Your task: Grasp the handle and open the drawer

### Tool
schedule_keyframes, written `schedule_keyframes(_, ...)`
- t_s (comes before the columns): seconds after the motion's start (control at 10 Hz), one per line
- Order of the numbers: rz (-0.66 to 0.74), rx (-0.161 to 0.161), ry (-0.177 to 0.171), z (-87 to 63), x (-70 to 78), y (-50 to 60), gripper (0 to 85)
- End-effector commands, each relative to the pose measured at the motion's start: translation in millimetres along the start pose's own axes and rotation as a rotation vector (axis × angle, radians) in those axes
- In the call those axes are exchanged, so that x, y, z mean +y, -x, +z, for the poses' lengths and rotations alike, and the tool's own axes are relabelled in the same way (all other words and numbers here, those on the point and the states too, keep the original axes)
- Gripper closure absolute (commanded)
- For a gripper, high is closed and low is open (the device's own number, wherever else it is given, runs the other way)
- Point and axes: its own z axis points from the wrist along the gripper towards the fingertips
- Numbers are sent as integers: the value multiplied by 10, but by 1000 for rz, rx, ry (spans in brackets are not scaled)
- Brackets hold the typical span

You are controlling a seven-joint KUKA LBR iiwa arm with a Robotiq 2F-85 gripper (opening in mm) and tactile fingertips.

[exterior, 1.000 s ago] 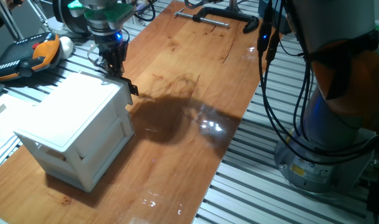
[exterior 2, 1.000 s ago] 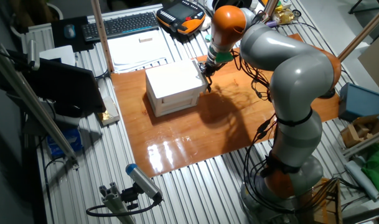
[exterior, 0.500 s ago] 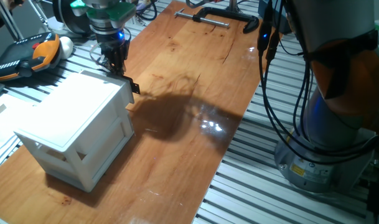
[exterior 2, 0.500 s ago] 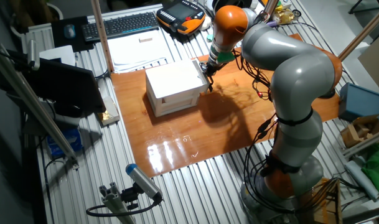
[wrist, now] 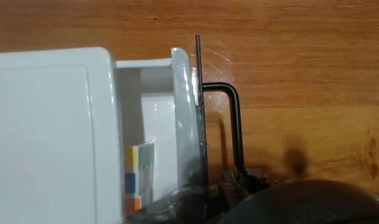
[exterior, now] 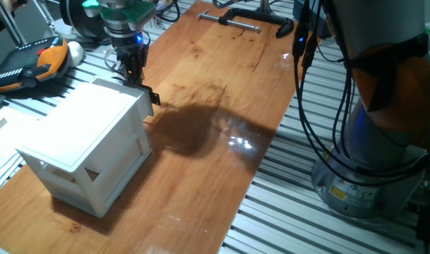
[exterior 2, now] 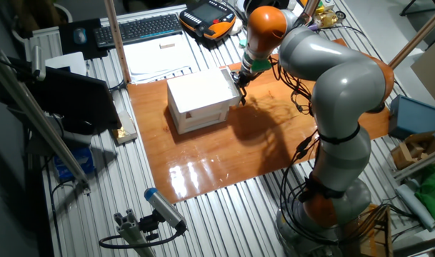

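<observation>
A white cabinet (exterior: 80,141) stands at the left of the wooden tabletop (exterior: 222,169). Its top drawer (wrist: 184,124) is pulled out a little, and the hand view shows a gap with a coloured block (wrist: 138,177) inside. The black handle (wrist: 236,124) projects from the drawer front; it also shows in one fixed view (exterior: 153,97). My gripper (wrist: 239,180) is shut on the handle's lower end, at the cabinet's far top corner (exterior: 135,70). It shows in the other fixed view (exterior 2: 240,82) beside the cabinet (exterior 2: 199,96).
An orange and black teach pendant (exterior: 31,60) lies behind the cabinet on the slatted bench. A black clamp (exterior: 253,17) lies at the table's far end. The arm's grey base (exterior: 384,141) and cables stand at the right. A keyboard (exterior 2: 138,28) sits beyond the table.
My gripper has moved a little away from the cabinet front with the handle in it, and the drawer has come out slightly.
</observation>
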Motion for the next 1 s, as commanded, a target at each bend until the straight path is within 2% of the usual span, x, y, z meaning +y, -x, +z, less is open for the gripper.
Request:
schedule_keyframes(0.0,-1,0,0,6,-9,-3,843)
schedule_keyframes(0.9,-8,2,-12,-31,-123,10,843)
